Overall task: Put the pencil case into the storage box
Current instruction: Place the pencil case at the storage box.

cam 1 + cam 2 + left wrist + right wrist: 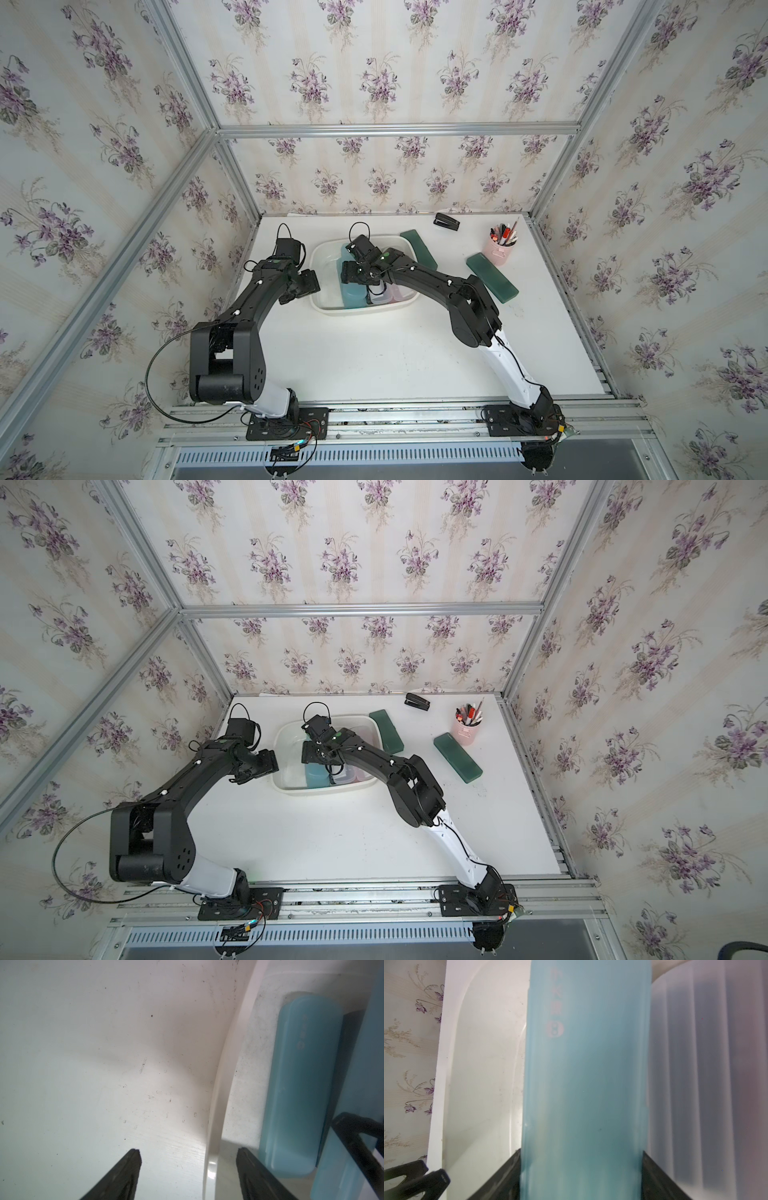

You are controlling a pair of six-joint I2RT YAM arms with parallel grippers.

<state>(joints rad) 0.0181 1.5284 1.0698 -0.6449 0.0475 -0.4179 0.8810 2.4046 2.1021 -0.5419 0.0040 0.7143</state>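
Stock check, L to R.

1. Left tool (189,1152): fingers apart, nothing between them. Hangs over the near-left rim of the storage box (365,311), one finger over the table (374,353) and one over the box floor. Idle, by the look of it.

2. Storage box: white tub, mid-table. Contents, as far as visible:
 - blue case, flat (299,1084), lying on the floor toward the left wall.
 - blue pencil case (587,1074), just beside or partly over the flat one, inside the box walls. Resting or aloft: cannot tell.
 - frosted case (706,1074), alongside the blue pencil case.
 - pink case (401,291), far right of the box, mostly hidden by the arm.

3. Right tool (581,1153): reaches down into the box, fingers at both long edges of the blue pencil case. Pressing or slack: cannot tell, as the view is too close.

4. Green case A (419,249): on the table, just beside the box's right rim, outside it.

5. Stapler (446,221): back edge of the table, not part of the job.

6. Green case B (492,278): on the table, apart from the box.

7. Pen cup (498,251): pink, holds pens, just behind case B.

Progress, est.: over half. Four cases are within the box, counting the blue pencil case. Left to do: free the right tool, lift clear, then cases A and B.
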